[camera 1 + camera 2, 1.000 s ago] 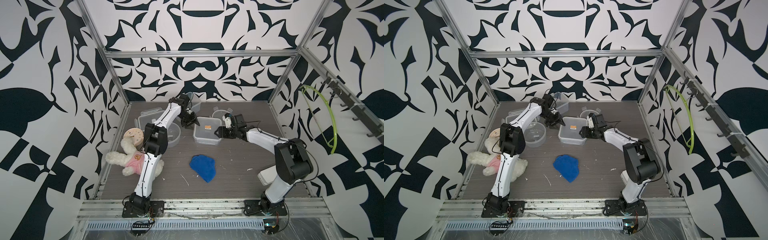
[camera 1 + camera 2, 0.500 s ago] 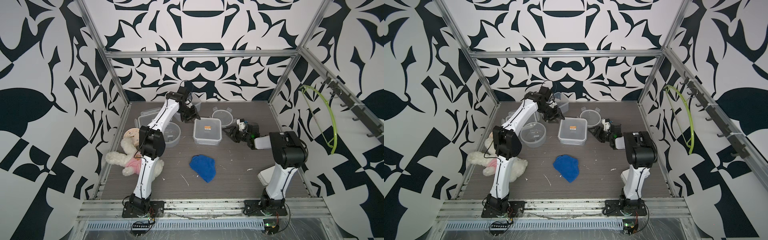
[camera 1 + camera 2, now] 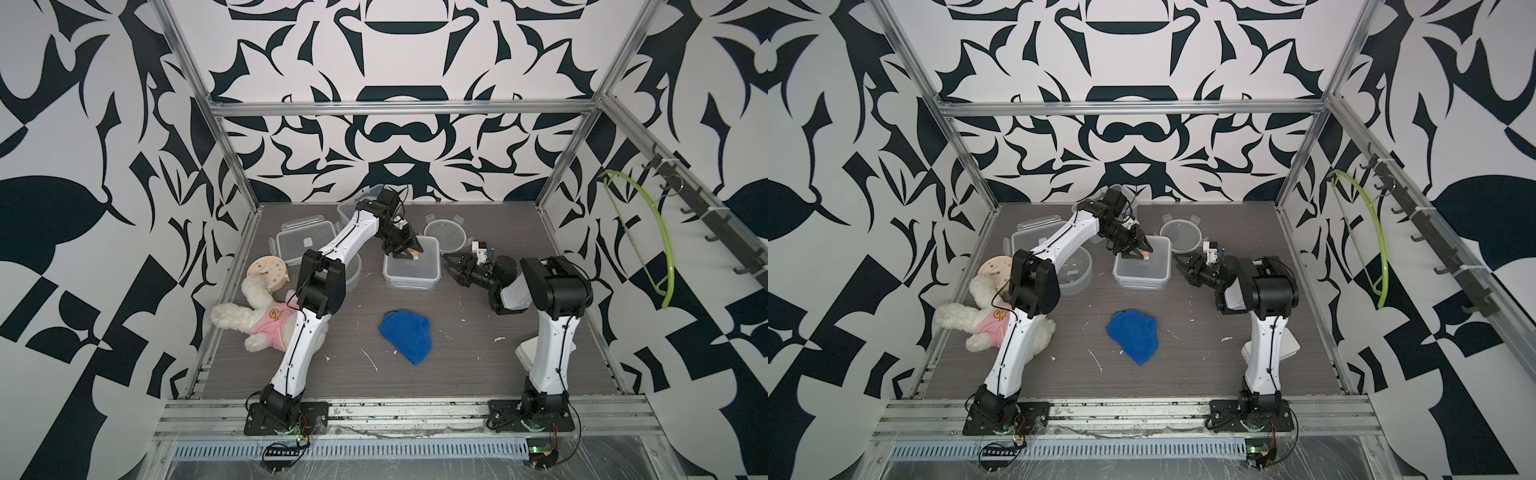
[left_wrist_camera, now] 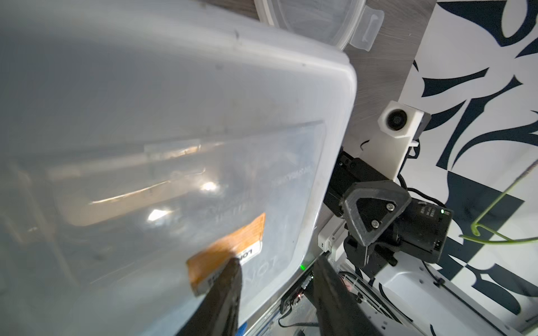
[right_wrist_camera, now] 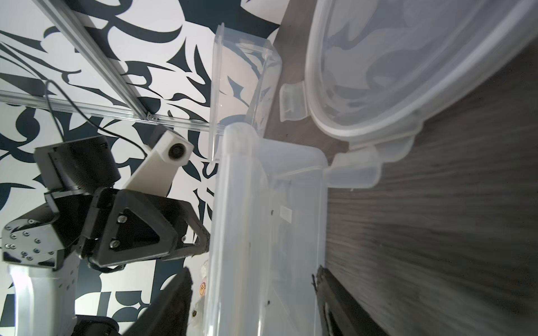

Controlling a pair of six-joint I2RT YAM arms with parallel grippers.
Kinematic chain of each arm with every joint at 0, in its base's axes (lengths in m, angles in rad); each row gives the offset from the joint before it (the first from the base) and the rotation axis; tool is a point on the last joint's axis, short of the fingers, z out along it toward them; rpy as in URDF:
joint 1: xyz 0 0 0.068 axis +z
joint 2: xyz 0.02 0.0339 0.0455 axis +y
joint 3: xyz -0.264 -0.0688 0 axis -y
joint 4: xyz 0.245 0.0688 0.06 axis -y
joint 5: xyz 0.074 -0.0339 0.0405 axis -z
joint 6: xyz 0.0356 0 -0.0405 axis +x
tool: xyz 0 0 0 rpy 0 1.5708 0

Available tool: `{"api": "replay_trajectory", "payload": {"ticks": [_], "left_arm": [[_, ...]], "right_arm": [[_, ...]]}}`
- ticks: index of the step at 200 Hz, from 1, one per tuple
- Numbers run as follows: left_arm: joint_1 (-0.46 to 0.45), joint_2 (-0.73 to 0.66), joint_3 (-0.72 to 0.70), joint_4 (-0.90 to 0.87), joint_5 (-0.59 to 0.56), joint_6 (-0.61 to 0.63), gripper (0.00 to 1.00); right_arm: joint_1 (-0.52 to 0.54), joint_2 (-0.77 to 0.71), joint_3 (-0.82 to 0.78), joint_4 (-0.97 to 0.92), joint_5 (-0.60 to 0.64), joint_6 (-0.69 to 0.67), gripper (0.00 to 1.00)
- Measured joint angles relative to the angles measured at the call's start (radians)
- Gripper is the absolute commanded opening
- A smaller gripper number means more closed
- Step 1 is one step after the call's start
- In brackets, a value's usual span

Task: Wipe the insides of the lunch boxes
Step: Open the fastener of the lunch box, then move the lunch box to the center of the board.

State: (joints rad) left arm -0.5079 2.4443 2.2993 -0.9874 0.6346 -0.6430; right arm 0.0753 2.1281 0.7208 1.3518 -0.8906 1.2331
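Square translucent plastic lunch box [image 3: 411, 275] with orange sticker, mid-table [image 3: 457, 361], behind a crumpled blue cloth [image 3: 407, 334]. Left gripper [image 3: 406, 252] hovers over its rear part, jaws parted, holding nothing. Right gripper [image 3: 451, 268] sits just beside its right wall, jaws likewise apart and empty. Rectangular lidded lunch box [image 3: 305, 245] and round lunch box [image 3: 1073, 272] stand further left.
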Motion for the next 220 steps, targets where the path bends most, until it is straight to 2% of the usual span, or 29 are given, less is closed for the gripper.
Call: {"api": "replay_trajectory", "payload": {"ticks": [32, 48, 64, 77, 99, 149, 190, 220], "left_arm": [[0.004, -0.002, -0.018, 0.017, 0.025, -0.002, 0.44], [0.006, -0.002, -0.019, 0.024, 0.029, -0.003, 0.44], [0.008, -0.002, -0.021, 0.029, 0.031, -0.005, 0.44], [0.008, -0.002, -0.031, 0.041, 0.037, -0.005, 0.44], [0.011, -0.004, -0.056, 0.074, 0.063, -0.005, 0.44], [0.000, 0.016, -0.132, 0.116, 0.040, 0.002, 0.43], [-0.002, 0.016, -0.123, 0.113, 0.042, -0.013, 0.43], [0.002, 0.038, -0.024, 0.048, 0.039, -0.038, 0.47]], "right_arm": [[0.051, 0.000, 0.003, 0.012, 0.001, 0.013, 0.68], [0.073, 0.007, 0.016, 0.014, 0.013, 0.019, 0.62], [0.077, 0.026, 0.034, 0.014, 0.024, 0.025, 0.48], [0.079, 0.037, 0.039, 0.016, 0.030, 0.031, 0.23], [0.070, 0.033, 0.045, 0.018, 0.056, 0.057, 0.00], [0.120, 0.016, 0.050, -0.030, 0.045, 0.038, 0.00], [0.127, -0.140, 0.054, -0.271, 0.051, -0.109, 0.00], [0.130, -0.234, 0.098, -0.491, 0.073, -0.251, 0.00]]}}
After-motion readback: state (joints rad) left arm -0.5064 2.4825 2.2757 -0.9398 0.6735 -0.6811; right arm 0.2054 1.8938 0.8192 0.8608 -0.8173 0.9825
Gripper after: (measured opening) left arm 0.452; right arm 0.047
